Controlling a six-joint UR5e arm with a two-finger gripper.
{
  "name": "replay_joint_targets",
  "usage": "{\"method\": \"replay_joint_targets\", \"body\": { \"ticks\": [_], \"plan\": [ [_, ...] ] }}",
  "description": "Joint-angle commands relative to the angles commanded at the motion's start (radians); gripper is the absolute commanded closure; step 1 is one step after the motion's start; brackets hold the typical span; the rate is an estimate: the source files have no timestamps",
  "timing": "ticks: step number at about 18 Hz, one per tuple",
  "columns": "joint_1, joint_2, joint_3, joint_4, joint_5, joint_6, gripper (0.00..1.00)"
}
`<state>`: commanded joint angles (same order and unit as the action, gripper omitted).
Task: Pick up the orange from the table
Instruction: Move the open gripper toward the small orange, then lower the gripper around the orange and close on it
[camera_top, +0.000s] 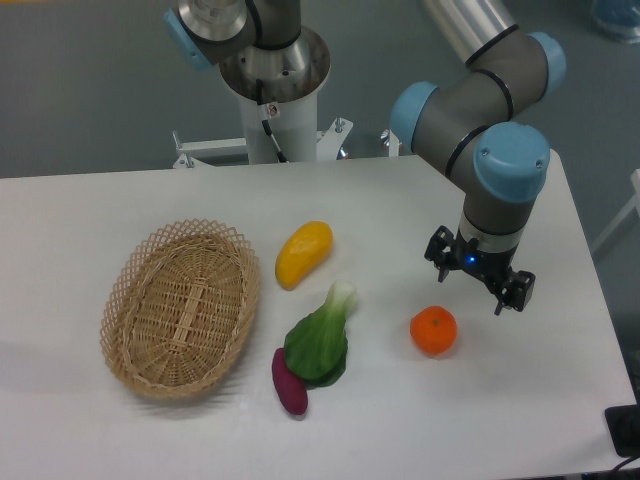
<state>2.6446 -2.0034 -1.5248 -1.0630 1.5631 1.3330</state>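
Tool (478, 279) open, empty, just beside orange (433, 331).

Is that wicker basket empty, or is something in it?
Empty: the wicker basket shows only bare weave inside; all produce lies outside it.

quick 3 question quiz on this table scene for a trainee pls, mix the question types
1. True or false: the claw is closed on the orange.
2. Which item lies closest to the wicker basket? A) the orange B) the yellow mango C) the claw
3. Fill in: the green leafy vegetable partly overlaps the ____ sweet potato on the table.

Key
1. False: the claw is up and to the right of the orange, apart from it.
2. B
3. purple
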Motion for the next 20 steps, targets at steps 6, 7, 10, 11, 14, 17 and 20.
{"method": "replay_joint_targets", "body": {
  "ticks": [6,7,10,11,14,17,20],
  "plan": [
    [0.000,0.000,-0.002,-0.009,0.002,-0.009,0.00],
    [0.000,0.002,-0.011,-0.009,0.000,-0.034,0.00],
    [-0.008,0.003,-0.032,-0.009,-0.006,-0.112,0.00],
    [-0.009,0.008,-0.044,-0.008,-0.006,-0.139,0.00],
    [-0.034,0.003,-0.069,0.011,-0.011,-0.248,0.00],
    [-0.043,-0.014,-0.142,0.135,-0.009,-0.262,0.00],
    [-0.051,-0.021,-0.201,0.247,-0.005,-0.262,0.00]
  ]
}}
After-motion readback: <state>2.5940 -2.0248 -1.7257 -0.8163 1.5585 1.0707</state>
